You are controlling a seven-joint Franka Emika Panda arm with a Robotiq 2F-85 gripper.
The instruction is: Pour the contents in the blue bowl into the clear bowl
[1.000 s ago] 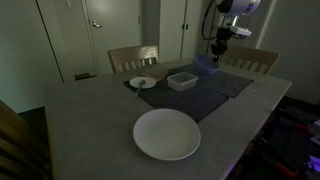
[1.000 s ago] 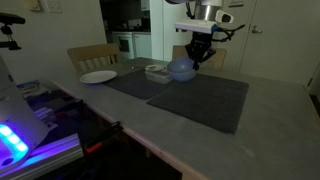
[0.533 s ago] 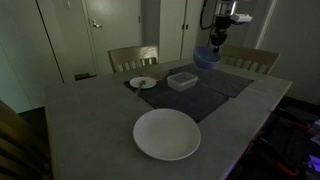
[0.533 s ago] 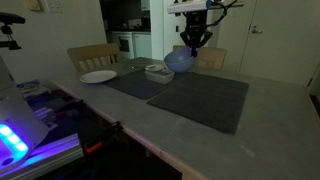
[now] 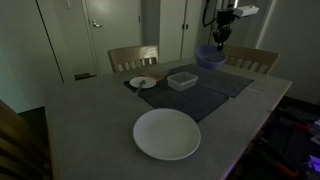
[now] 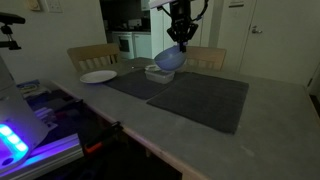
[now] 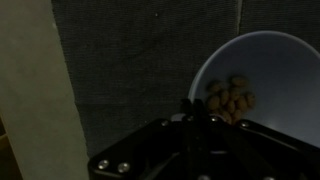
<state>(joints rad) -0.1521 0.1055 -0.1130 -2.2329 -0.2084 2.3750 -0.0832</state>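
My gripper (image 5: pixel 217 43) is shut on the rim of the blue bowl (image 5: pixel 209 57) and holds it in the air, tilted, above the dark mat. In an exterior view the blue bowl (image 6: pixel 167 59) hangs just above the clear bowl (image 6: pixel 157 71), under the gripper (image 6: pixel 181 40). The clear bowl (image 5: pixel 181 80) rests on the mat, to the left of the held bowl. In the wrist view the blue bowl (image 7: pixel 275 70) holds several brownish pieces (image 7: pixel 230 96) gathered near the gripper (image 7: pixel 193 108).
A large white plate (image 5: pixel 166 133) lies near the table's front. A small white saucer (image 5: pixel 142 83) sits on the dark mat's (image 5: pixel 205 95) left end; it shows as a white dish (image 6: pixel 98 76) too. Chairs (image 5: pixel 133 57) stand behind the table.
The gripper has lifted the blue bowl off the mat, carried it toward the clear bowl and tilted it.
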